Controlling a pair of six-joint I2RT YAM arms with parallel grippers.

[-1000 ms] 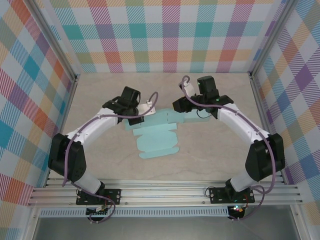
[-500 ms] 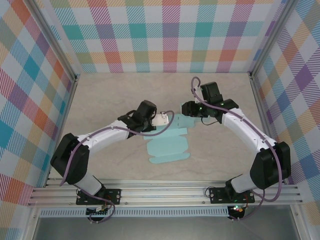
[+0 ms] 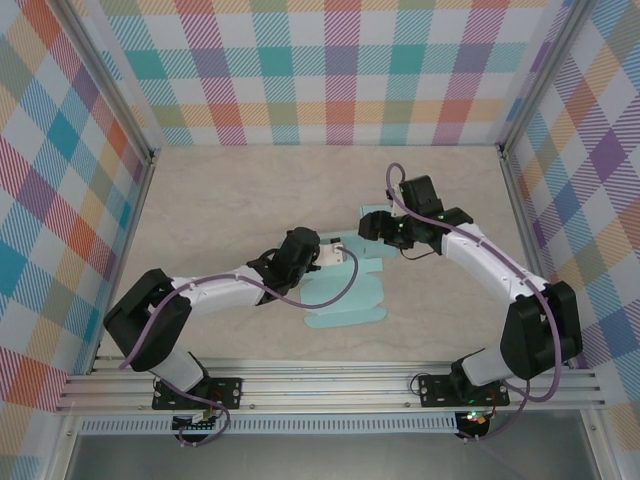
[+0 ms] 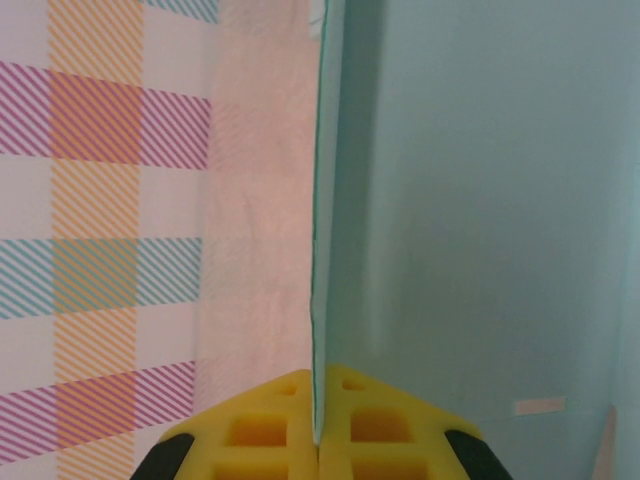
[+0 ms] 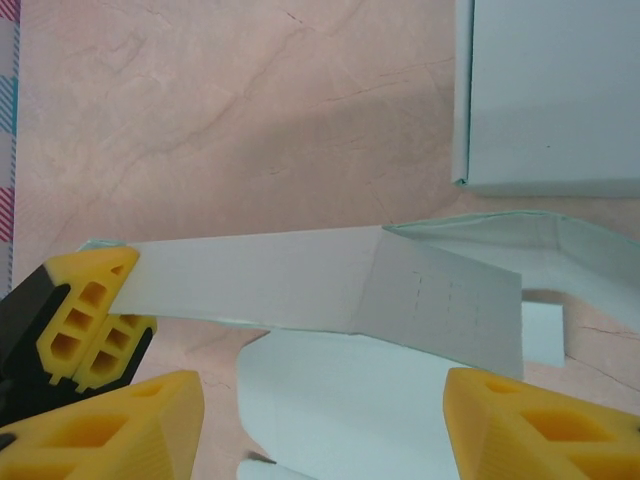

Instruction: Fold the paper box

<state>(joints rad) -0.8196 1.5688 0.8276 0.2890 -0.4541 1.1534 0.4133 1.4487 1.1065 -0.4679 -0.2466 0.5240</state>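
The flat teal paper box (image 3: 345, 300) lies mid-desk (image 3: 220, 190). At its far left edge, the left tool (image 3: 335, 255) is clenched on the thin edge of a raised flap (image 4: 470, 200). Just beyond, the right tool (image 3: 375, 228) is released, its fingers spread wide above the box's far end.

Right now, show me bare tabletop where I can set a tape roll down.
Bare table runs along the back wall, widest at the far left beyond the left arm. A second patch lies between the paper box and the right arm. The middle is crowded: left gripper and right gripper meet at the paper box.
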